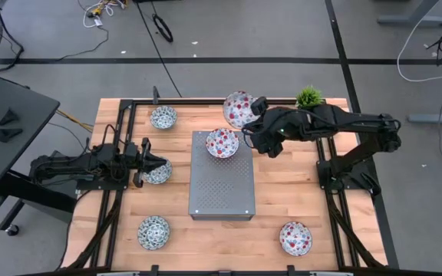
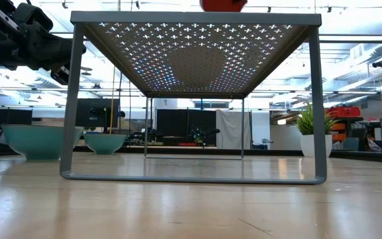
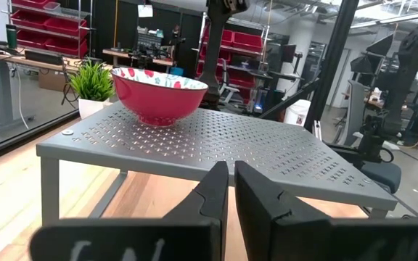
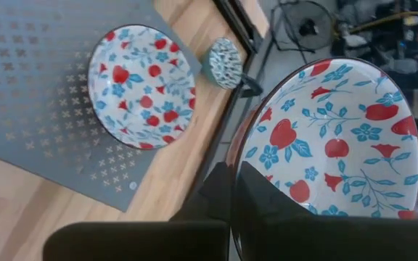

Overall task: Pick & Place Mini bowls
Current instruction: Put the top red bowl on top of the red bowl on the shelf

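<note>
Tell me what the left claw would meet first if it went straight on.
Probably the grey perforated metal stand, around its near edge; the left claw points at it, though height is hard to judge.

No readable text in any view

None of the four pictures shows a word, a number, a brand or a sign that can be read. The bowls carry only painted flowers and fruit, the grey perforated stand (image 1: 221, 184) carries only small cross-shaped holes, and the wooden table (image 1: 282, 199) is plain. In the room behind, the red shelf bins (image 3: 46, 14) and the far desks are too small and too blurred to tell if they carry any label.
</note>
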Controlling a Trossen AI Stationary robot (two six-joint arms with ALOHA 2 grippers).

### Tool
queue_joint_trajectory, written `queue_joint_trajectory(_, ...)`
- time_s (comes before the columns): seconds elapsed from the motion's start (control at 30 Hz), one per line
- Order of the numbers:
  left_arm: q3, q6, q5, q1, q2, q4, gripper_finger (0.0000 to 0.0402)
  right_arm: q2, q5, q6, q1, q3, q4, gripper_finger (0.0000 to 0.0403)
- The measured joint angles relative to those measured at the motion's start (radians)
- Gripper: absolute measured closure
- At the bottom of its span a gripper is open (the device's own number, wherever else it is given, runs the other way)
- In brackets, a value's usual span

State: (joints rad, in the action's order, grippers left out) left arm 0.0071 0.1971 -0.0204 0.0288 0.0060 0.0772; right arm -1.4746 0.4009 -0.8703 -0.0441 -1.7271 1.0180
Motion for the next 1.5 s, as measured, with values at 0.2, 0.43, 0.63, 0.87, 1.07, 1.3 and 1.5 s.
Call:
queue_joint_trajectory(0.2,0.000,0.000,0.000,0.000,0.000,0.000,0.0369,-0.016,-0.136,-0.059,0.030,-0.001,-0.014,0.0403)
queue_joint_trajectory(0.43,0.000,0.001,0.000,0.000,0.000,0.000,0.0369,-0.036,-0.280,-0.093,0.043,-0.002,-0.021,0.0403)
queue_joint_trajectory(0.63,0.000,0.000,0.000,0.000,0.000,0.000,0.0369,-0.064,-0.384,-0.093,0.058,-0.002,-0.030,0.0403)
queue_joint_trajectory(0.87,0.000,0.000,0.000,0.000,0.000,-0.004,0.0369,-0.110,-0.462,-0.119,0.076,-0.002,-0.018,0.0403)
queue_joint_trajectory(1.07,0.000,0.000,0.000,0.000,0.000,-0.001,0.0369,-0.154,-0.470,-0.134,0.079,-0.002,-0.007,0.0403)
queue_joint_trajectory(1.3,0.000,0.000,0.000,0.000,0.000,-0.002,0.0369,-0.168,-0.470,-0.134,0.078,-0.002,0.017,0.0403)
queue_joint_trajectory(1.5,0.000,0.001,0.000,0.000,0.000,-0.001,0.0369,-0.176,-0.470,-0.134,0.078,-0.002,0.039,0.0403)
